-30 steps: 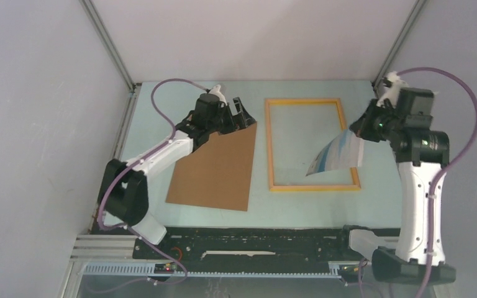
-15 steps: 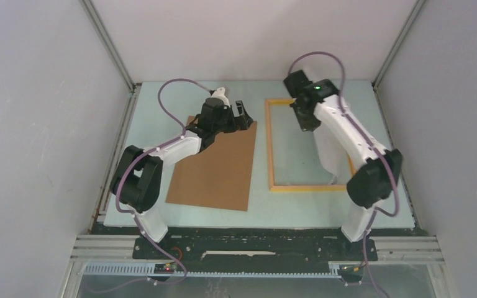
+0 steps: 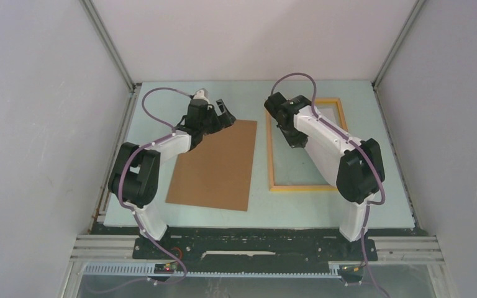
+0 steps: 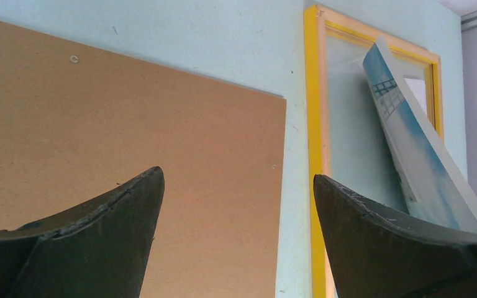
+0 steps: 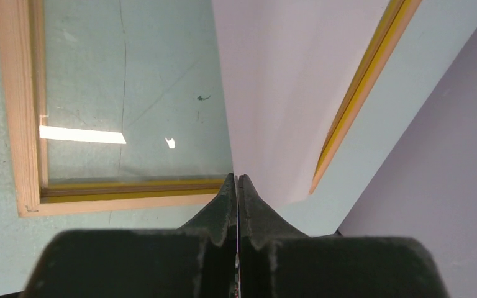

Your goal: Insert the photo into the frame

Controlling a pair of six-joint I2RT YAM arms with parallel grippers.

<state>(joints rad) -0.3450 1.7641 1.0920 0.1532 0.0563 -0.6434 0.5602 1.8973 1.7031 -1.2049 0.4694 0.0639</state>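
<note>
Entry: the photo is standing tilted inside the frame, one edge down within the opening and the rest rising off the clear pane. The left wrist view is showing its printed face, blue sky and a strip of white building. The right wrist view is showing only the blank white back, running away from the fingers over the pane. From above the sheet is going partly unseen, since the right arm is lying across the frame and covering part of it. The right gripper is pinching the photo's left edge, its fingers pressed together on the paper above the middle of the pane. The frame is lying flat on the pale green table, with its left and near rails showing clear of the arm in the top view. The brown backing board is lying flat just to its left, a strip of table between them. The left gripper is hovering at the board's far edge with its fingers spread wide and nothing between them; whether it is touching the board I cannot tell.
</note>
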